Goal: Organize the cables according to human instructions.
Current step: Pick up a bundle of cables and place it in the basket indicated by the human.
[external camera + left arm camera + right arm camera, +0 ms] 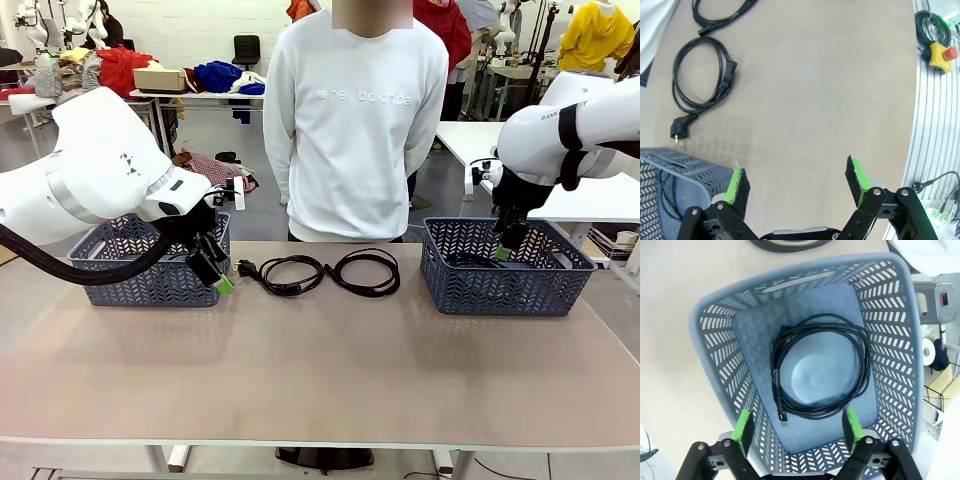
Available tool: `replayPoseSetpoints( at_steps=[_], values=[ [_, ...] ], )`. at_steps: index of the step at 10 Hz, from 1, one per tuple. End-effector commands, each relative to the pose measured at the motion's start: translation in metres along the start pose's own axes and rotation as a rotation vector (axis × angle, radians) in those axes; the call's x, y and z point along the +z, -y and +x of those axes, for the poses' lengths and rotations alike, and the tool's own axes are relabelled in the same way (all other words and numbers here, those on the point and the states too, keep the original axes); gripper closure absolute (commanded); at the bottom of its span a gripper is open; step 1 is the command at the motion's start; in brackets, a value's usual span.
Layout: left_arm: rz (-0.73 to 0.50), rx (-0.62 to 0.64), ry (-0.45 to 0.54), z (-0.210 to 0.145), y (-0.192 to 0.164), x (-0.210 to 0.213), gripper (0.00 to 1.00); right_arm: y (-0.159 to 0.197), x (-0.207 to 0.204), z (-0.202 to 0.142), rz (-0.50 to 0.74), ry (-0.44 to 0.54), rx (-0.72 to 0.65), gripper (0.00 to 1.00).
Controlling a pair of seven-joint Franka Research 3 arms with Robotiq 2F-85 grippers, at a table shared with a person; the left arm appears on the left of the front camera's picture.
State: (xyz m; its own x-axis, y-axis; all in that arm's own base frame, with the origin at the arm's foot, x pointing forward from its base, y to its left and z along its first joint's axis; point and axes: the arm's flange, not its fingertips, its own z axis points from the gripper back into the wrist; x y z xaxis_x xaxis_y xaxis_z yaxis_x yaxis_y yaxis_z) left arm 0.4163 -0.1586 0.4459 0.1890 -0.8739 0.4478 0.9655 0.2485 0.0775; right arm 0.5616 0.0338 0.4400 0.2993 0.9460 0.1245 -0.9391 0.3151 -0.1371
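Two coiled black cables lie side by side on the table's far middle, the left one with a plug and the right one. My left gripper hangs open just in front of the left basket; in the left wrist view its jaws stand wide over bare table, the nearer cable well ahead. A dark cord shows inside that basket. My right gripper is open above the right basket. A coiled cable lies flat on that basket's floor, free of the pads.
A person in a white sweatshirt stands at the far edge, arms behind the back. A yellow emergency-stop button sits off the table's side. The near half of the table is bare.
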Motion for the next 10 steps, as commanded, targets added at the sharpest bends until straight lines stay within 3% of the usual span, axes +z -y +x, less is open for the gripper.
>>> replayPoseSetpoints(
  at_steps=[1, 10],
  values=[
    [-0.009, 0.005, -0.006, -0.0007, -0.0005, 0.003, 0.0, -0.0026, 0.0025, -0.0026, 0.005, 0.019, -0.005, 0.0],
    [-0.009, 0.005, -0.006, -0.0007, -0.0005, 0.003, 0.0, -0.001, -0.002, -0.0002, 0.011, -0.004, -0.001, 0.0]
  ],
)
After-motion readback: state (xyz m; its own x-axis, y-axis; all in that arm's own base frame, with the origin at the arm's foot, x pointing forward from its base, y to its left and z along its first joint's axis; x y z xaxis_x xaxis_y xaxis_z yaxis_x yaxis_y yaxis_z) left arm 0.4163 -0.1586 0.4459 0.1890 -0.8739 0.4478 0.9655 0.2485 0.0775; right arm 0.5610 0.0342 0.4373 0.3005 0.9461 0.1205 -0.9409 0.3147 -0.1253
